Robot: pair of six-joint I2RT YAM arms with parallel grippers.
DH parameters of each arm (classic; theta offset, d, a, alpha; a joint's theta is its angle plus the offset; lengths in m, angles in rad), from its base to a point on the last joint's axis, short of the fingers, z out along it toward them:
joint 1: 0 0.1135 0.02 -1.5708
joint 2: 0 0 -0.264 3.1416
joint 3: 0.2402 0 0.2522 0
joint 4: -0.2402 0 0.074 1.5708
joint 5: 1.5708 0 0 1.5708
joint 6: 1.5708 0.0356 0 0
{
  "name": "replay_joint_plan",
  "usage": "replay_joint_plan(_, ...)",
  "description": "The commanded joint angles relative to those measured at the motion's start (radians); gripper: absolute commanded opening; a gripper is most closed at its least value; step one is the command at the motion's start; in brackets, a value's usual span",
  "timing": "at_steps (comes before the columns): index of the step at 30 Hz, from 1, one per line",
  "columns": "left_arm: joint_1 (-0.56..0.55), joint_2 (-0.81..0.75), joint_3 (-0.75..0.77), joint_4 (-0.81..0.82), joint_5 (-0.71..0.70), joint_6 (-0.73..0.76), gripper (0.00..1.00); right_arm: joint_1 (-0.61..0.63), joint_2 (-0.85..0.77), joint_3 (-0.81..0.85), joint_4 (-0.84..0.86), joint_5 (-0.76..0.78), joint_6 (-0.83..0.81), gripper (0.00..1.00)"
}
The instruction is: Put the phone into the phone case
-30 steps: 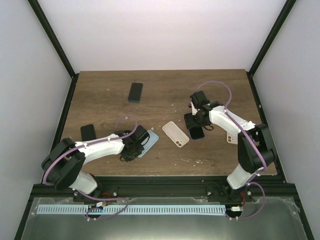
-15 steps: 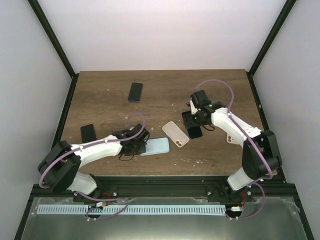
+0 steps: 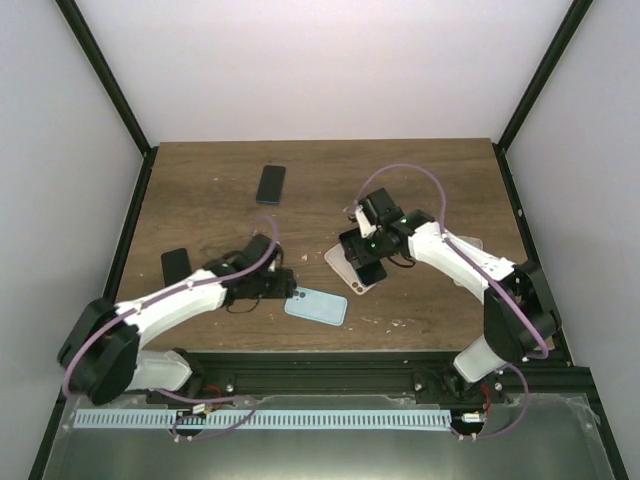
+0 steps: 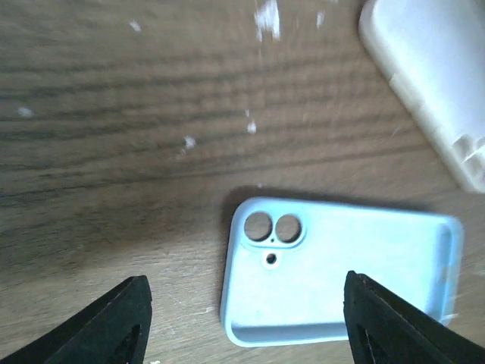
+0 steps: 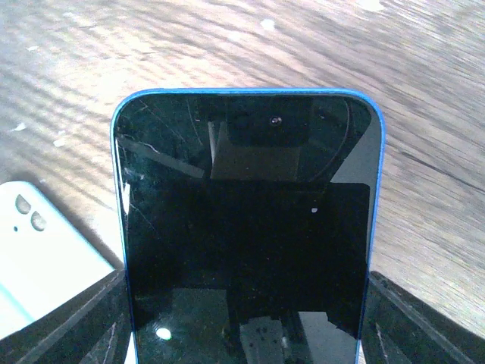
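Note:
A light blue phone case (image 3: 316,306) lies flat on the wooden table, hollow side up. In the left wrist view the blue case (image 4: 341,280) has its camera holes toward the left. My left gripper (image 3: 283,291) stands open at its left end, fingers (image 4: 114,322) wide apart and holding nothing. A phone (image 5: 246,227) with a dark screen and blue edge sits between the fingers of my right gripper (image 5: 244,303), which is shut on it. Seen from above, the right gripper (image 3: 362,250) holds the phone (image 3: 370,270) over a pale case (image 3: 343,268).
The pale case (image 4: 432,76) lies just beyond the blue one. A dark phone (image 3: 271,184) rests at the back of the table. A black phone-shaped item (image 3: 176,265) lies at the left. Black frame rails border the table.
My left gripper has opened and let go of the blue case, which now lies flat and further right. My right arm has carried the phone leftward over the pale case.

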Motion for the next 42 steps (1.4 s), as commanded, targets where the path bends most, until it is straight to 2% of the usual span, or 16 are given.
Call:
replay_joint_plan(1,0.134,-0.147,-0.040,0.076,0.215,-0.076,0.74,0.091,-0.049,0.002,0.085,-0.015,-0.086,0.66)
replay_joint_plan(3,0.212,-0.191,-0.054,0.075,0.294,-0.100,0.90,0.139,-0.056,-0.008,0.115,-0.022,-0.137,0.66)
replay_joint_plan(5,0.294,-0.232,-0.068,0.076,0.382,-0.119,0.98,0.186,-0.056,-0.019,0.148,-0.036,-0.203,0.66)
replay_joint_plan(10,0.491,-0.283,-0.101,0.059,0.521,-0.148,1.00,0.256,-0.027,-0.034,0.214,-0.100,-0.311,0.66)
replay_joint_plan(13,0.558,-0.283,-0.107,0.042,0.570,-0.132,1.00,0.295,-0.007,-0.055,0.263,-0.153,-0.383,0.66)
replay_joint_plan(22,0.570,-0.280,-0.129,0.033,0.553,-0.115,0.91,0.376,0.097,-0.037,0.309,-0.168,-0.433,0.66)
replay_joint_plan(42,0.558,-0.220,-0.219,0.138,0.625,-0.142,0.69,0.392,0.166,-0.126,0.422,-0.165,-0.475,0.66)
